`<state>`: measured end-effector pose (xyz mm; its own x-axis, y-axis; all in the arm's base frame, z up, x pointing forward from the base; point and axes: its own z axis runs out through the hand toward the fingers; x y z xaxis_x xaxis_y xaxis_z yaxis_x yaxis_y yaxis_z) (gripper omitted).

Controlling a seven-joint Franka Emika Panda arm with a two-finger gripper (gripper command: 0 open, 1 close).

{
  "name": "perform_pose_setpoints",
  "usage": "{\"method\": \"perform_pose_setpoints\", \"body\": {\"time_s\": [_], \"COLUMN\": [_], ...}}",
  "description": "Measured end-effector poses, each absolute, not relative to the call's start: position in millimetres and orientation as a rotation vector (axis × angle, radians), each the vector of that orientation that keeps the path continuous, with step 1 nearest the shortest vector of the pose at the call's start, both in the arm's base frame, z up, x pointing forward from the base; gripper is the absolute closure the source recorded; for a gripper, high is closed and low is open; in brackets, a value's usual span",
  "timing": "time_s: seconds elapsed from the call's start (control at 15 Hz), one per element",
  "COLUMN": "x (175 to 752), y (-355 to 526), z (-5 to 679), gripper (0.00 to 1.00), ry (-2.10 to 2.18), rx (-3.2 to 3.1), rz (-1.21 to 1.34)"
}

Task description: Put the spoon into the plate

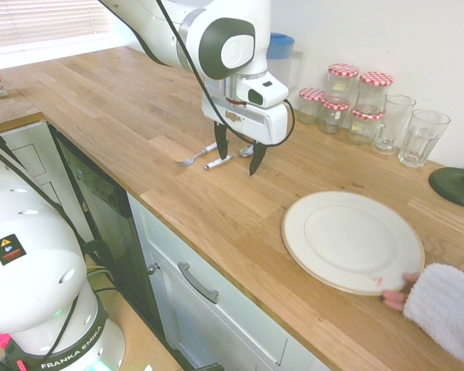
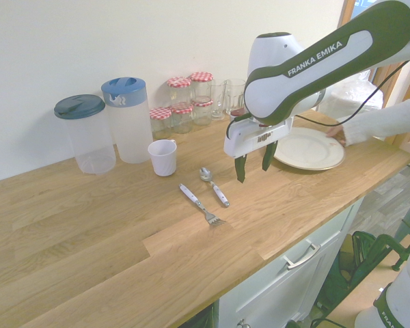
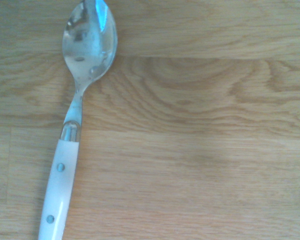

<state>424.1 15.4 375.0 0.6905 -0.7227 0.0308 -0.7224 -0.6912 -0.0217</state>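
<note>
- Spoon [image 3: 72,125]: lying flat on the counter [image 2: 89,225], running down the left part of the wrist view; shiny oval metal bowl, slim neck, glossy white handle with two rivets.
- Position: resting just beside the gripper [image 2: 253,166] on its cup-and-jug side, away from the plate; gripper hanging above the wood, not touching the spoon.
- Long axis: running roughly from back wall to counter edge in the second exterior view, bowl pointing toward the wall.
- Gripper state: dark fingers spread apart, gripping nothing; judging the coming move as a short sideways shift over the handle, then a descent.
- Fork [image 2: 201,205]: lying beyond the spoon from the gripper, near it but apart, same white handle, tines toward the edge.
- Plate [image 1: 353,241]: off-white, round, broad raised rim, sitting well apart on the gripper's other side; small red smudge near its rim.
- Hand [image 1: 397,292]: a person's fingers in a fluffy white sleeve touching the plate's rim.
- Counter: oak planks, matt, visibly grained.
- Cup [image 2: 163,157]: white, plain, standing behind the spoon.
</note>
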Motion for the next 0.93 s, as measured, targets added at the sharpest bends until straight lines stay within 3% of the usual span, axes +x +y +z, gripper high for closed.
{"method": "perform_pose_setpoints", "body": {"time_s": [0.53, 0.87, 0.93], "x": [431.9, 463.1, 466.9], "y": [79.6, 103.2, 104.6], "z": [378.7, 333.4, 329.7], "gripper": [0.0, 0.0, 1.0], "ry": [1.392, 1.433, 1.427], "rx": [-2.853, -2.842, -2.836], "rz": [-0.132, -0.081, -0.083]}}
